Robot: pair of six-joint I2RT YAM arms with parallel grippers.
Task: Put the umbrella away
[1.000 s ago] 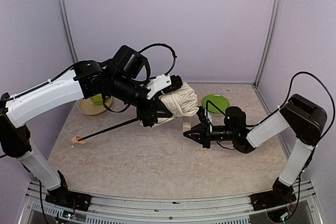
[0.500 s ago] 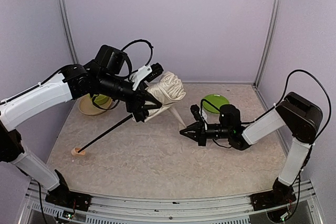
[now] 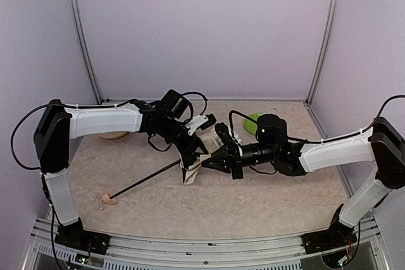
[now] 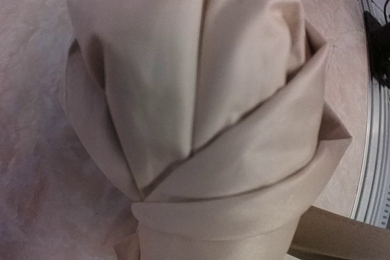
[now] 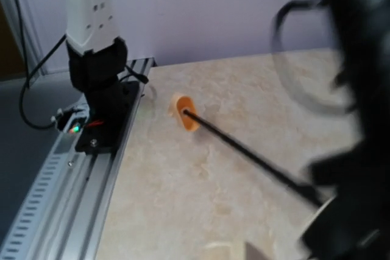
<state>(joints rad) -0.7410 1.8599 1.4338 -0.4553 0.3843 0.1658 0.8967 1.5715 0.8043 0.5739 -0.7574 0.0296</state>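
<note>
Left wrist view, cream umbrella [image 4: 201, 89] bunched, left pincer [image 3: 192, 155] grasping it, right pincer [image 3: 205, 164] clenched

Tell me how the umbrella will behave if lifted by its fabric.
The canopy lies in loose folds, so it is probably floppy and shifts in a grip. The thin shaft looks stiff; its knob would likely swing or drag.
</note>
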